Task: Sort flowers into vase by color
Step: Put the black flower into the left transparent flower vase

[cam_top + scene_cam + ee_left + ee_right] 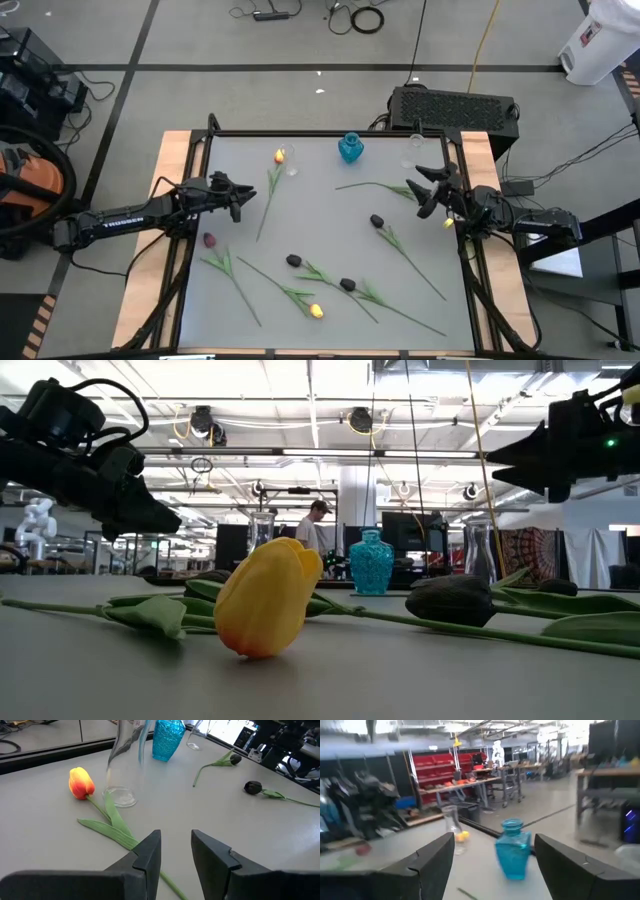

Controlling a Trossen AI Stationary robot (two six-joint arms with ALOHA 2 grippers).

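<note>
Just ahead of the left gripper [175,857], whose fingers stand spread with nothing between them, lies the orange-yellow tulip [279,156]: its stem [112,817] runs from under the fingertips out to the bud, which rests beside the base of a clear glass vase [122,795]. That stem's long axis points away from this claw toward the far edge of the table [320,215], bud end farthest, so the open fingers seem lined up to straddle the stem low down, probably to lift it toward a vase. Beyond the tulip, farther out from the same claw, stands the blue vase [350,148]. Over on the other side, the right gripper [428,190] hangs above the table with its fingers wide apart and empty; a black-headed tulip [377,221] lies near it on the near side, stem trailing toward the near edge. More tulips, black [294,260], yellow [316,311] and dark red [209,240], lie scattered well short of both claws, unsorted
</note>
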